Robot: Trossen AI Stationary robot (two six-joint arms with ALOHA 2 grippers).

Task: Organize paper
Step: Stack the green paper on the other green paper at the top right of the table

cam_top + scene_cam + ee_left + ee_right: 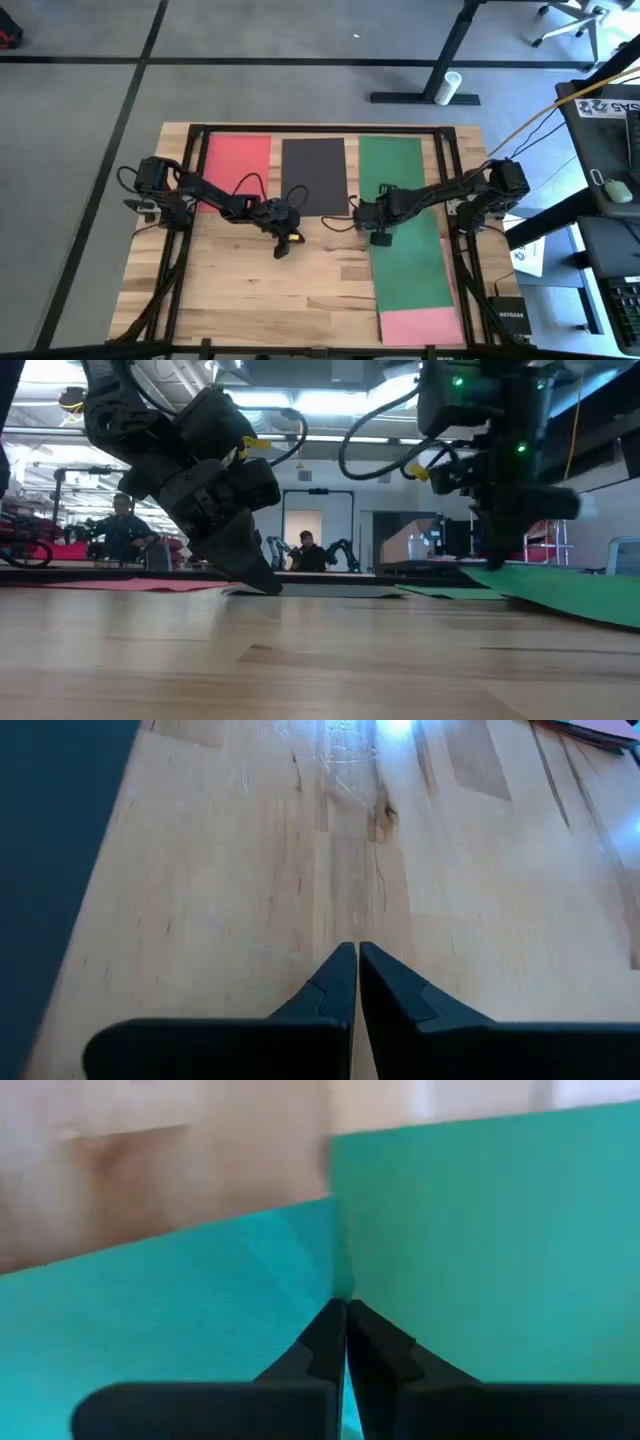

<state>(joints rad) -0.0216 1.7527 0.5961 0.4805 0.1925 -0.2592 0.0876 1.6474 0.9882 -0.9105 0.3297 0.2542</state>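
Closest to the front edge of the worktop (250, 300) lies a pink sheet (420, 325), with part of it tucked under the long green sheet (405, 220). The green sheet runs from there up toward the far side. The right hand (381, 238) sits on the green sheet's left edge. Its two fingers are pressed together, and the right wrist view shows the green paper folding up at the tips, so it looks like the hand is pinching that edge to lift or slide the sheet. The left hand (283, 247) hangs low over bare wood just below the black sheet (314, 176). Its fingers are pressed together too, with nothing between them, so it seems to be waiting. Farther back, the red sheet (238, 165) and the black sheet lie flat side by side, already in a neat row.
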